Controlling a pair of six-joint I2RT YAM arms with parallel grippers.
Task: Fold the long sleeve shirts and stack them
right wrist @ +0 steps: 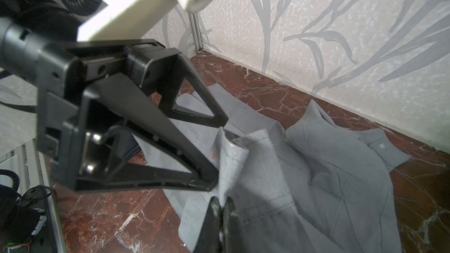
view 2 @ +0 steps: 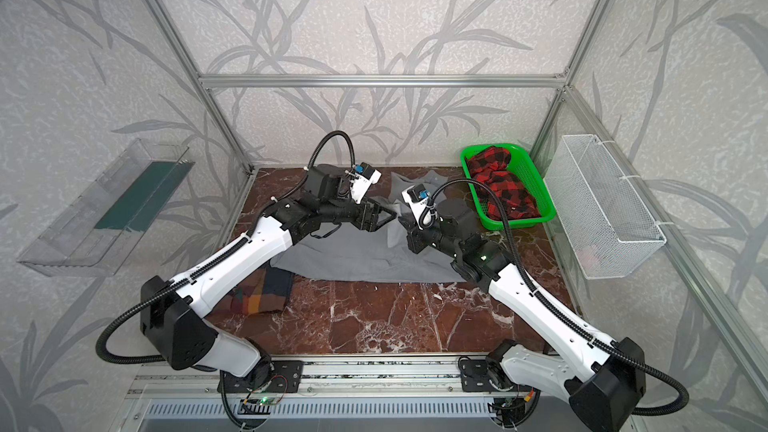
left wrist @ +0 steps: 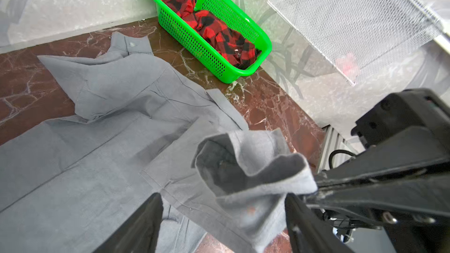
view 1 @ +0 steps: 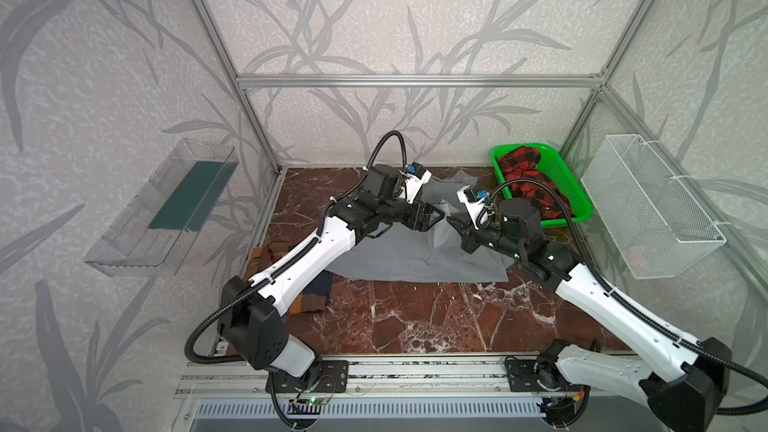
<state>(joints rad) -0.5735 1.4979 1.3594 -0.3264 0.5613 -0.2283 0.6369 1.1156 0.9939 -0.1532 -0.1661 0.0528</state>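
The grey long sleeve shirt lies spread on the marble table, collar toward the back wall. Its cuff is lifted off the cloth, and my right gripper is shut on it. My left gripper stands open, one finger on each side of that raised cuff. The orange, brown and navy checked shirt lies folded at the front left, mostly hidden under my left arm.
A green basket holding a red and black checked cloth stands at the back right corner. A white mesh basket hangs on the right wall, a clear tray on the left wall. Bare marble shows at the front.
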